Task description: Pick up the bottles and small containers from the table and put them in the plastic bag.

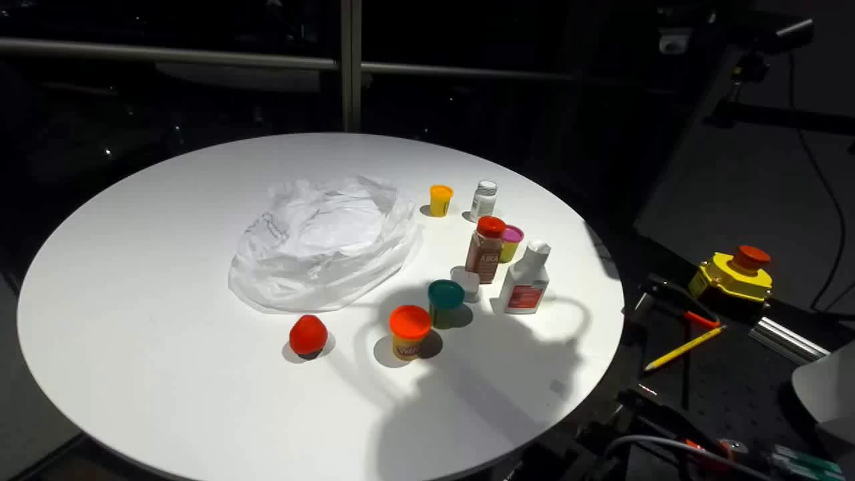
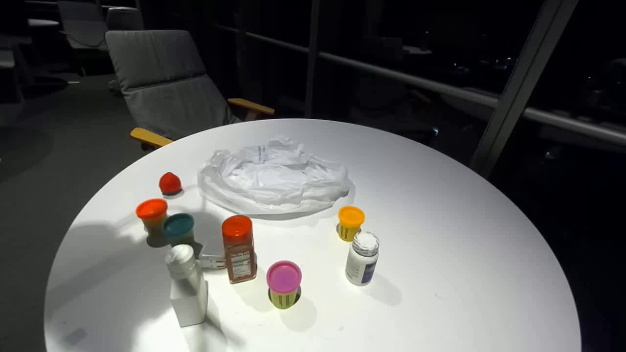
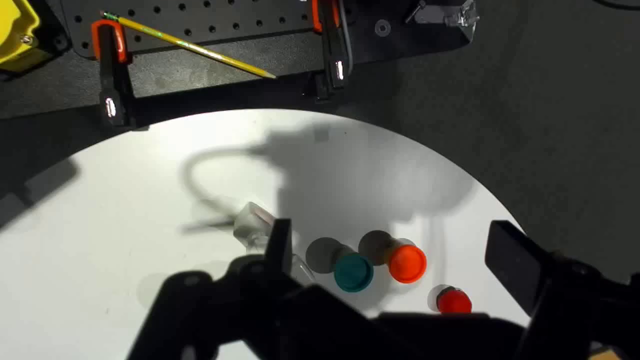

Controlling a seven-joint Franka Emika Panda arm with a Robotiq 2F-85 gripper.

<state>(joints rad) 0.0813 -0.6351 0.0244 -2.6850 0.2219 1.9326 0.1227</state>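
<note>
Holding brownish contents (image 1: 481,248): red-capped bottle (image 2: 239,250)

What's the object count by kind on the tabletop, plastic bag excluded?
Tubs: 4 (red-orange-lidded tub, teal-lidded tub, yellow-orange-lidded tub, pink-lidded tub)
Bottles: 3 (red-capped bottle, white square bottle, white round bottle)
Other containers: 1 (small clear container)
Unidentified: 1 (red rounded object)
Total: 9

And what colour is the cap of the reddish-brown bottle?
Red; the cap shows best in an exterior view.
</note>
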